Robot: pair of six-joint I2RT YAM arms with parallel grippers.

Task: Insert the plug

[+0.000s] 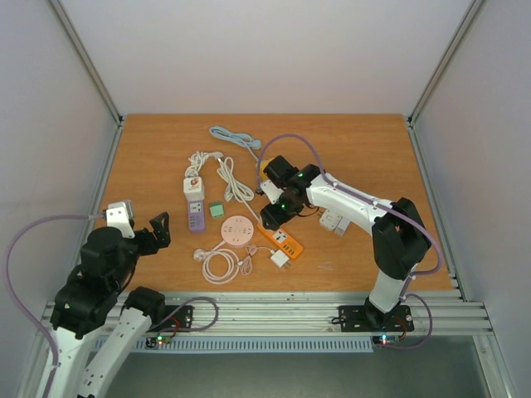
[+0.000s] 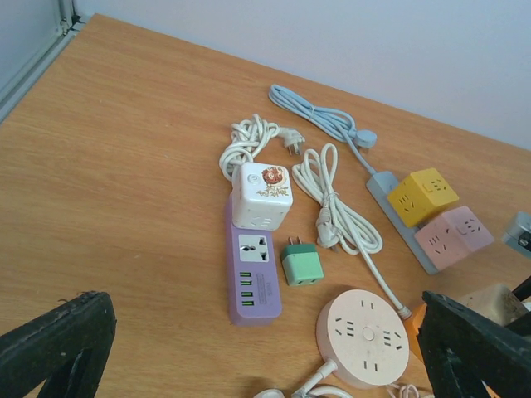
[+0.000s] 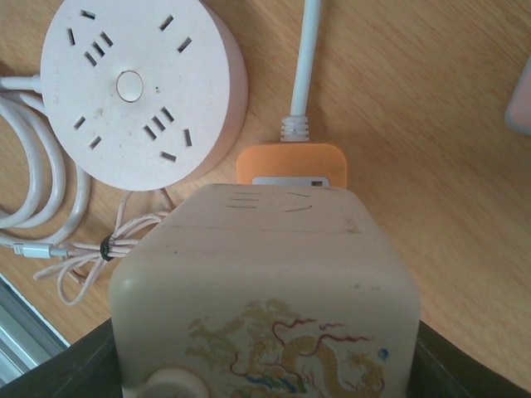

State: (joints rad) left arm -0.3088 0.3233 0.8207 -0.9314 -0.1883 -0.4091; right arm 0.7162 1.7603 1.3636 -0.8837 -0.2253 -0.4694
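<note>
My right gripper (image 1: 275,213) is shut on a cream cube plug (image 3: 265,290) with a dragon print. It holds the cube just above the cable end of the orange power strip (image 3: 290,163), which lies on the table (image 1: 286,241). The cube hides most of the strip in the right wrist view. Whether its prongs touch the strip is hidden. The cube's edge shows in the left wrist view (image 2: 494,303). My left gripper (image 1: 158,232) is open and empty at the near left, its black fingers (image 2: 58,340) wide apart above bare wood.
A round pink socket (image 3: 137,83) lies just left of the orange strip. A purple strip (image 2: 253,274) carries a white cube (image 2: 262,195), with a green adapter (image 2: 300,265) beside it. Yellow (image 2: 423,195) and pink (image 2: 452,236) cubes sit on a grey strip. White cables (image 1: 220,265) coil nearby.
</note>
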